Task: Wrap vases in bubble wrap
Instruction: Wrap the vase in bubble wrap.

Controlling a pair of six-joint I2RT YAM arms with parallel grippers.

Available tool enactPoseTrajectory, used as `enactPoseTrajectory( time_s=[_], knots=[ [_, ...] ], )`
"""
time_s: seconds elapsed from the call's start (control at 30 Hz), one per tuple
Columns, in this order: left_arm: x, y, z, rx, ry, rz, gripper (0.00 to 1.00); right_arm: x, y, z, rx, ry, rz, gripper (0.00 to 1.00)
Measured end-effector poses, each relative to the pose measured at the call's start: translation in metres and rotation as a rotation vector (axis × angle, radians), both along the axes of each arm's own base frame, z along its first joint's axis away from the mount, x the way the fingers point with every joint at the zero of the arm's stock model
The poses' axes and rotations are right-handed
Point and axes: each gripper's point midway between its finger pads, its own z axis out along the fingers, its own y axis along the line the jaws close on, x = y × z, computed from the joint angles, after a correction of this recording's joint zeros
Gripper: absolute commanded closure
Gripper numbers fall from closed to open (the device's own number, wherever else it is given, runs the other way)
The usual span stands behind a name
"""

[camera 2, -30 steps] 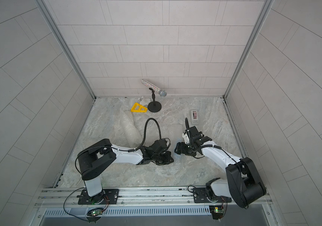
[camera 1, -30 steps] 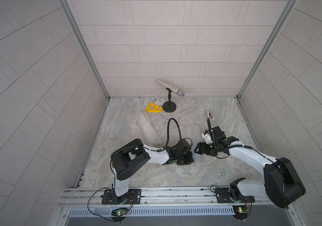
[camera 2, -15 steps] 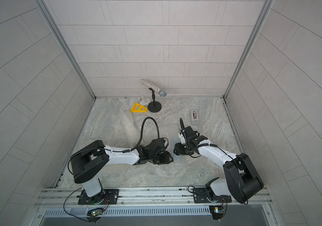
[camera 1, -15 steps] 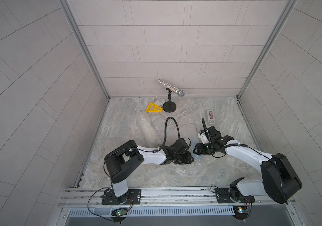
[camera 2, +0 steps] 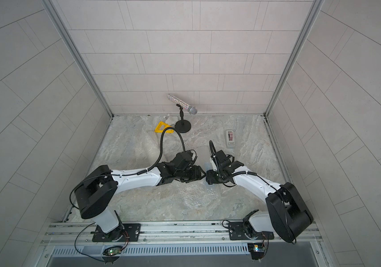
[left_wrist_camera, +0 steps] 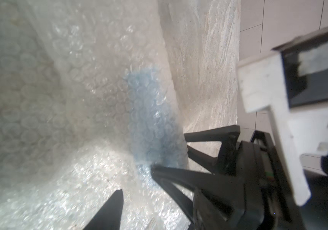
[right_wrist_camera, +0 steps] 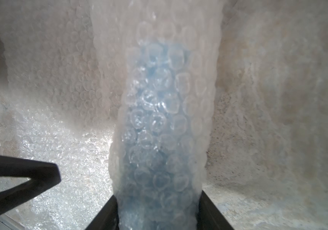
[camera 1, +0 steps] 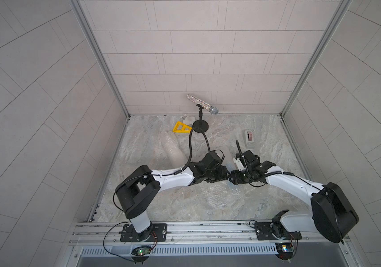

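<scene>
The right gripper (right_wrist_camera: 158,196) clamps the light-blue vase (right_wrist_camera: 159,119) through its bubble wrap (right_wrist_camera: 59,151), mid-table. The left gripper (camera 1: 224,176) sits just beside it, jaws apart, empty. Best now, I'd say: right holds steady, left pulls the loose sheet snug, no crushing. The marbled table (camera 1: 265,143) looks slippery, and pale tiled walls (camera 1: 208,46) close in on three sides.

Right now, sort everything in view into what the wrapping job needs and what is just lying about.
Job: bubble wrap; blue vase, wrapped; white vase, under wrap.
Lying about: glittery microphone; yellow triangle; tape dispenser.
</scene>
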Motion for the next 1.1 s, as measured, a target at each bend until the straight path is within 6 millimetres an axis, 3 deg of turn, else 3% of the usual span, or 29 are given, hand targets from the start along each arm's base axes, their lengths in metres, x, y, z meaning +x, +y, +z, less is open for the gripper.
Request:
enactPoseTrajectory(
  time_s=[0.33, 0.57, 0.77, 0.97, 1.1],
  knots=[
    [0.015, -0.011, -0.029, 0.040, 0.030, 0.021, 0.39, 0.000, -0.003, 0.000, -0.011, -0.018, -0.006, 0.40],
    [0.025, -0.023, -0.029, -0.009, 0.018, 0.035, 0.36, -0.004, -0.007, -0.001, -0.019, -0.017, -0.009, 0.38],
    [0.025, -0.026, -0.041, -0.003, 0.035, 0.025, 0.36, -0.006, -0.011, -0.002, -0.038, -0.014, -0.013, 0.37],
    [0.024, -0.026, -0.043, 0.006, 0.020, 0.002, 0.40, -0.007, -0.013, 0.002, -0.051, -0.016, -0.011, 0.29],
    [0.023, -0.017, -0.047, 0.037, 0.004, -0.004, 0.41, -0.006, -0.013, 0.018, -0.037, -0.044, -0.009, 0.22]
  ],
)
